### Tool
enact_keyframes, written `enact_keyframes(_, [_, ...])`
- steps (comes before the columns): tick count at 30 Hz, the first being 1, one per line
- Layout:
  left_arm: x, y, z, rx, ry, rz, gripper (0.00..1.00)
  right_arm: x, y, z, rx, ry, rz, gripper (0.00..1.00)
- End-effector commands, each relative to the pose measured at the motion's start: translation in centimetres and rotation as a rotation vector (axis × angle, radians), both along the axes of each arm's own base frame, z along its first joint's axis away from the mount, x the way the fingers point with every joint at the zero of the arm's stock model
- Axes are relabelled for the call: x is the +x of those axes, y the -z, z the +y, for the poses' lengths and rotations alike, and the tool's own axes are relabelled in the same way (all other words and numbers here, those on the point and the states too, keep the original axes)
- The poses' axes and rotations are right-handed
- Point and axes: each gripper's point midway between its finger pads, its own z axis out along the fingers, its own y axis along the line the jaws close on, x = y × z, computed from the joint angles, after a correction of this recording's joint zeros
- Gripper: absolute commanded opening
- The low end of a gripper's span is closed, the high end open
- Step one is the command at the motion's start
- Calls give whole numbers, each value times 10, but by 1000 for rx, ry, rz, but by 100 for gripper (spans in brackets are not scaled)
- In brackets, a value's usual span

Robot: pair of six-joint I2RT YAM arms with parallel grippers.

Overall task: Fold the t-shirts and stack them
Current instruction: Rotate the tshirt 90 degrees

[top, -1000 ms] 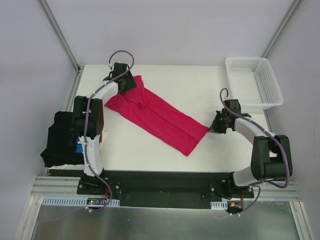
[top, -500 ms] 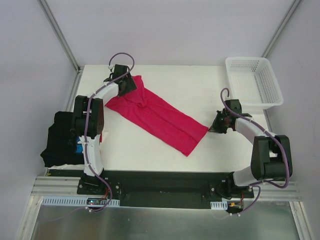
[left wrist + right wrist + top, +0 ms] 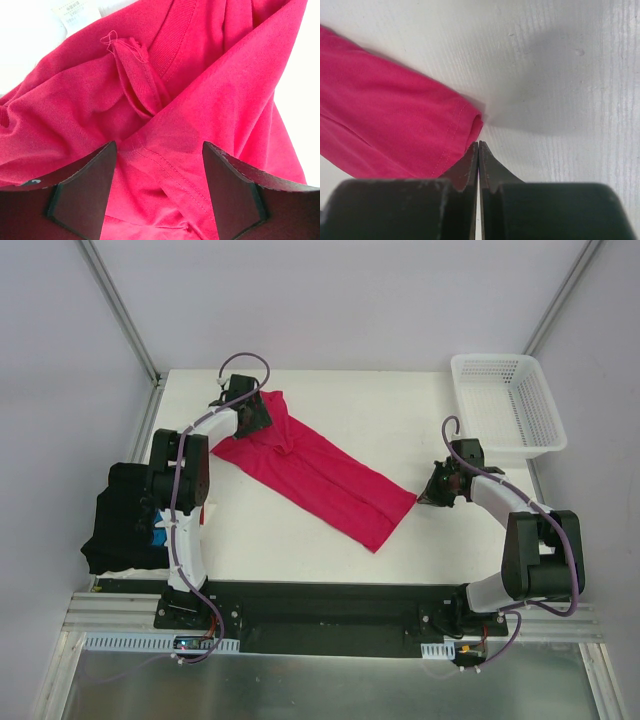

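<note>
A crimson-pink t-shirt (image 3: 310,468), folded into a long strip, lies diagonally across the white table. Its collar end is at the back left and its hem end (image 3: 395,135) at the front right. My left gripper (image 3: 256,412) hovers open over the bunched collar end. In the left wrist view the ribbed neckline (image 3: 175,37) and a stitched seam show between its spread fingers (image 3: 159,146), which hold nothing. My right gripper (image 3: 428,495) is shut and empty, its tips (image 3: 478,144) right beside the hem corner. A black t-shirt with blue print (image 3: 128,518) is heaped off the table's left edge.
A white lattice basket (image 3: 507,405) stands at the table's back right corner. A white label (image 3: 75,12) lies by the collar. Metal frame posts run along both back corners. The arm bases are at the near edge.
The left gripper has sunk slightly over the collar end, its jaws a touch wider. The right gripper and the shirt have not moved.
</note>
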Motion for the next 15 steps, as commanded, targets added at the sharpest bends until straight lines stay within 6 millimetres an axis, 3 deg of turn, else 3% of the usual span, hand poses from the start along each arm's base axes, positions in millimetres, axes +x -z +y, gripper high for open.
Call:
enact_keyframes(1, [-2,8,10,27,-16,11,68,5,-8,-3,-7,2,-34,1])
enact_keyframes(6, [-3,13,10,26,-13,16,66,4,-8,-3,-6,3,-34,1])
enact_keyframes(15, [-2,5,7,7,-3,-1,51,5,-5,-3,-4,2,-29,1])
